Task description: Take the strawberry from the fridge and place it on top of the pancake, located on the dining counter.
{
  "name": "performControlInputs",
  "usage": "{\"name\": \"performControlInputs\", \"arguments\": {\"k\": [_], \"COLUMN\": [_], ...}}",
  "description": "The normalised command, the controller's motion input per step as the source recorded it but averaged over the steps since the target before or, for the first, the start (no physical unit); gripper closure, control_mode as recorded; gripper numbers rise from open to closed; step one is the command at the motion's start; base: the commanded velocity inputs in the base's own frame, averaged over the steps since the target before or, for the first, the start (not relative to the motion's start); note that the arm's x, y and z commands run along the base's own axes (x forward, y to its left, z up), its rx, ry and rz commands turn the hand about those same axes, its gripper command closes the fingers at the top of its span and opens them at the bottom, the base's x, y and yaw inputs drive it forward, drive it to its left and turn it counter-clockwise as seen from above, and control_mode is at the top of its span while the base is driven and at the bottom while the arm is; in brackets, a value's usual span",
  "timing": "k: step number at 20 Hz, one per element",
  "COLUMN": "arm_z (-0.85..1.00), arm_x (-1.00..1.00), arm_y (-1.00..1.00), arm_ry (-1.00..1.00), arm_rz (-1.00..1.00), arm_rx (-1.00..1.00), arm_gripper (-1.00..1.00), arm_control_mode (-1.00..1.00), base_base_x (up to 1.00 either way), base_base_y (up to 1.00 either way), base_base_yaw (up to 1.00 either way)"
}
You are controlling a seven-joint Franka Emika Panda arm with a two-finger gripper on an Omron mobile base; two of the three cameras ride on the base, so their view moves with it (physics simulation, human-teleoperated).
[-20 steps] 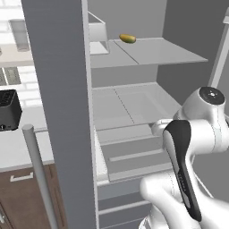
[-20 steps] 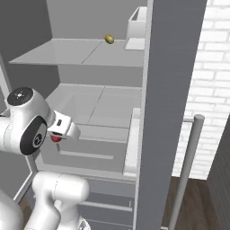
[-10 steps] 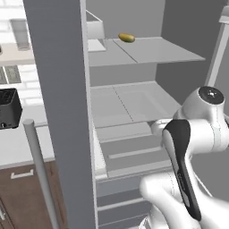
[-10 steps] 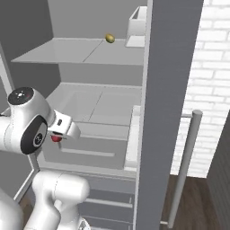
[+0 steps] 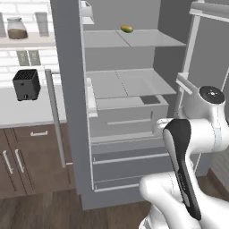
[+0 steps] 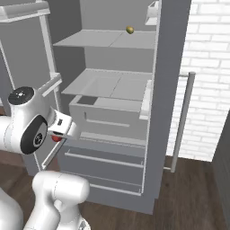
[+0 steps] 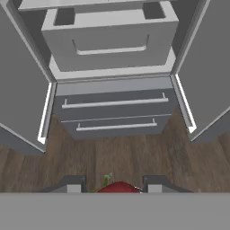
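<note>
My gripper is partly closed, with the strawberry clamped between the jaws; its red body and a green leaf tip show between the two dark fingertips in the hand view, and a red spot sits under the hand in the right base view. The fruit is out of the fridge, held in the air in front of the open doors, over the wooden floor, at or above the level of the projecting drawer. An oblong yellow-green item lies at the back of the top shelf. The pancake and the dining counter lie somewhere away from the fridge, so I judge the next move to be a carry backward and away from it; direction cannot be determined here.
</note>
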Motion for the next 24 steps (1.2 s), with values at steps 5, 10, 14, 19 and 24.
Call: {"name": "performControlInputs", "arguments": {"k": [5, 10, 14, 19, 24], "arm_z": [0.00, 0.00, 0.00, 0.00, 0.00], "arm_x": [0.00, 0.00, 0.00, 0.00, 0.00], "arm_y": [0.00, 0.00, 0.00, 0.00, 0.00], "arm_ry": [0.00, 0.00, 0.00, 0.00, 0.00], "arm_rz": [0.00, 0.00, 0.00, 0.00, 0.00], "arm_rx": [0.00, 0.00, 0.00, 0.00, 0.00], "arm_gripper": [1.00, 1.00, 1.00, 1.00, 1.00], "arm_control_mode": [1.00, 1.00, 1.00, 1.00, 1.00], "base_base_x": [-1.00, -1.00, -0.78, -0.57, -0.39], "base_base_y": [-0.26, -0.44, -0.73, -0.60, 0.17], "base_base_yaw": [0.44, 0.54, 0.66, 0.70, 0.52]}}
